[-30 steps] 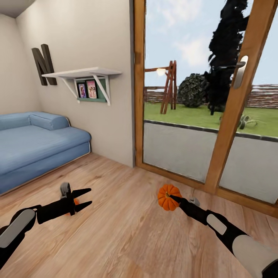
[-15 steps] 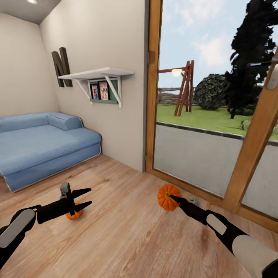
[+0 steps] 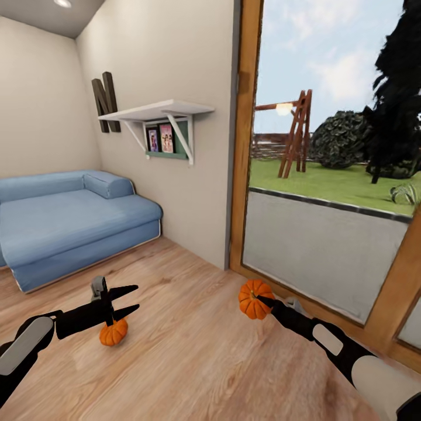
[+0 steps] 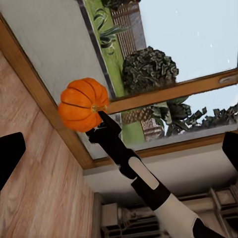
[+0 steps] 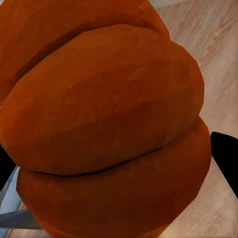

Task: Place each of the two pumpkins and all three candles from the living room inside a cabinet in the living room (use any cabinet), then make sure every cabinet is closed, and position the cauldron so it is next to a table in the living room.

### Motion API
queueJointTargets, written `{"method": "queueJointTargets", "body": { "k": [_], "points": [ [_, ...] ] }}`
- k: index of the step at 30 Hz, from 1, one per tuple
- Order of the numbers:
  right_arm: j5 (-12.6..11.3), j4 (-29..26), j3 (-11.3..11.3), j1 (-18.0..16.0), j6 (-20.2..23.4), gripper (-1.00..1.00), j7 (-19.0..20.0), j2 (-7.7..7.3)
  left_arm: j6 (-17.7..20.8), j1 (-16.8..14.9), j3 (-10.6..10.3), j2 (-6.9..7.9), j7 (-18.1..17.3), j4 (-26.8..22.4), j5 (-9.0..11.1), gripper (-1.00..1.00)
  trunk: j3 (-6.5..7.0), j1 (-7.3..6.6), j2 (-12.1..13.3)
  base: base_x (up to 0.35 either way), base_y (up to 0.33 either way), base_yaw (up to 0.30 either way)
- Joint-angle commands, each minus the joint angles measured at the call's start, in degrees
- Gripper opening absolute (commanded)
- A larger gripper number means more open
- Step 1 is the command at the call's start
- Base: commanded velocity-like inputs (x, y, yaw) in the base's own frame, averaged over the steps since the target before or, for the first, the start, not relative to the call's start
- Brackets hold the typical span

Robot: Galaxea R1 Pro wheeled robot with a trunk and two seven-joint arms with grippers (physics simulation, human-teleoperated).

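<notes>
Head view: right gripper (image 3: 261, 300) jaws clamped on pumpkin (image 3: 254, 299), held off floor (image 3: 193, 362) at 6 o'clock. Left gripper (image 3: 130, 299) jaws parted, empty; second pumpkin (image 3: 113, 332) on floor beneath, at 8 o'clock.

Left wrist view: held pumpkin (image 4: 83, 103) against glass door (image 4: 59, 29).

Right wrist view: pumpkin (image 5: 106, 124) between jaws.

Judgement: nothing stowed; cabinet, candles, cauldron outstanding.

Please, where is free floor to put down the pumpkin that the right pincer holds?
Bare wood floor lies between the two arms, and between the blue sofa and the glass door's wooden frame. It is crowded under the left pincer, where the second pumpkin sits.
</notes>
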Motion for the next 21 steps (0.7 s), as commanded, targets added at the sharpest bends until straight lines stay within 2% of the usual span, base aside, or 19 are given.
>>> {"method": "queueJointTargets", "body": {
  "k": [1, 14, 21],
  "points": [
    [-0.9, -0.1, 0.1, -0.1, 0.4, -1.0, 0.0, -0.02, 0.1, 0.0, -0.1, 0.05, -0.3, 0.1, 0.0, 1.0, -0.13, 0.02, 0.0, 0.309, -0.016, 0.003],
    [-0.7, -0.1, 0.1, -0.1, 0.4, -1.0, 0.0, -0.02, 0.1, -0.1, -0.1, 0.05, -0.3, 1.3, 0.1, 1.0, -1.12, 0.02, 0.0, 0.321, -0.002, 0.016],
    [-0.7, -0.2, 0.1, -0.1, 0.4, -1.0, 0.0, 0.0, 0.1, 0.0, -0.1, 0.04, -0.3, 1.4, 0.1, 1.0, -1.16, 0.02, 0.0, 0.326, 0.0, 0.241]
  ]
}}
